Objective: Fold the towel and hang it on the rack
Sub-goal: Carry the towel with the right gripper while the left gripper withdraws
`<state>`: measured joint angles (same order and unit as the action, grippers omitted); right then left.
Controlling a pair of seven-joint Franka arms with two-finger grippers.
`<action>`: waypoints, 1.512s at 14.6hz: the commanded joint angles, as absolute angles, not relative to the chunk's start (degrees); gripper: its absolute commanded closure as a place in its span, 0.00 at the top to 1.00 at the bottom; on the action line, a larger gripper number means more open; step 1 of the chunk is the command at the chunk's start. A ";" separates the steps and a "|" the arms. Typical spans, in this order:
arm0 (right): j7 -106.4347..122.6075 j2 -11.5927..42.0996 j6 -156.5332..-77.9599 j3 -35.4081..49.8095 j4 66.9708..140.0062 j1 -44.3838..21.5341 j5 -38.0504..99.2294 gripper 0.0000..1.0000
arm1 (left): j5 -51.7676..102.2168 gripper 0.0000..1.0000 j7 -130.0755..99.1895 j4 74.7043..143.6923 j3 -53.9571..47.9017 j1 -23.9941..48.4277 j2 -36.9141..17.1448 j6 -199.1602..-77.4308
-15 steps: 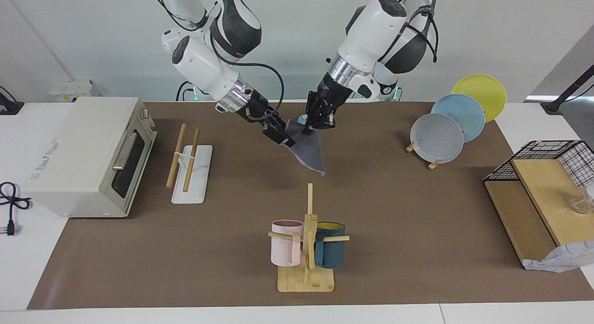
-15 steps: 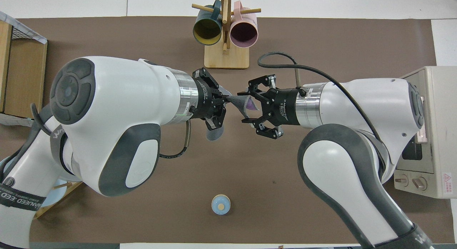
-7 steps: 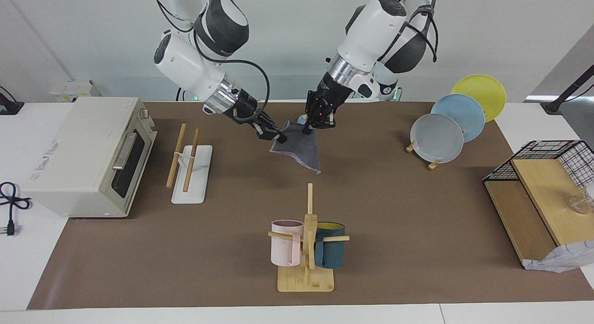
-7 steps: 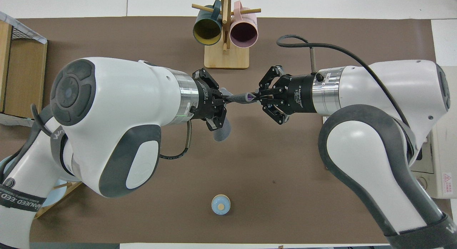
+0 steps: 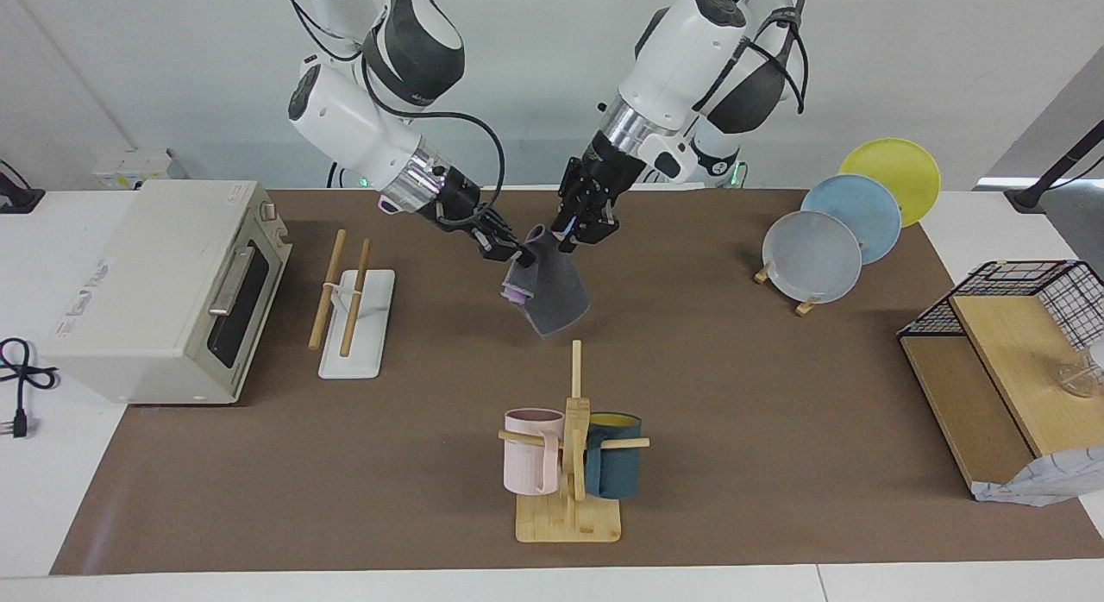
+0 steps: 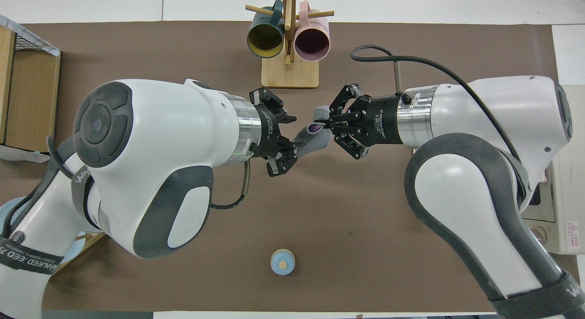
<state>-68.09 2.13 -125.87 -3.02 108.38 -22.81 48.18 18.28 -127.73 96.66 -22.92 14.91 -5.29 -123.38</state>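
Observation:
The towel (image 5: 556, 291) hangs in the air over the middle of the brown mat, dark grey face out, with a strip of purple at one edge. In the overhead view the towel (image 6: 314, 139) is a short bunched band between the two hands. My right gripper (image 5: 517, 255) (image 6: 323, 125) is shut on one top corner. My left gripper (image 5: 566, 240) (image 6: 296, 143) is opening at the top edge close beside it. The rack (image 5: 355, 326), a white base with two wooden rods, stands on the mat beside the toaster oven, toward the right arm's end. It is hidden under the right arm in the overhead view.
A toaster oven (image 5: 164, 291) stands at the right arm's end. A mug tree (image 5: 569, 464) with two cups is farther from the robots than the towel. A plate stand (image 5: 828, 248), a wire basket (image 5: 1026, 296) and a wooden shelf are toward the left arm's end. A small blue pot (image 6: 283, 262) sits near the robots.
The towel went from hanging from the left gripper alone to being held by the right gripper, and the left gripper is now opening. The right gripper shut on its corner a second ago.

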 commanded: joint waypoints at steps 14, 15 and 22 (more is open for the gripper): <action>-22.09 0.79 -108.28 -3.43 110.73 -7.83 23.21 0.00 | 18.37 1.00 -62.89 105.12 -21.80 -4.65 -0.44 -116.46; -19.10 0.44 -108.28 -3.51 111.26 -6.95 21.46 0.00 | 18.37 1.00 -59.27 105.12 -21.80 -5.79 -0.53 -116.28; -6.27 -0.53 -106.61 -3.43 113.12 -1.41 8.72 0.00 | 5.99 1.00 -34.24 101.96 -21.71 -9.67 -1.23 -110.75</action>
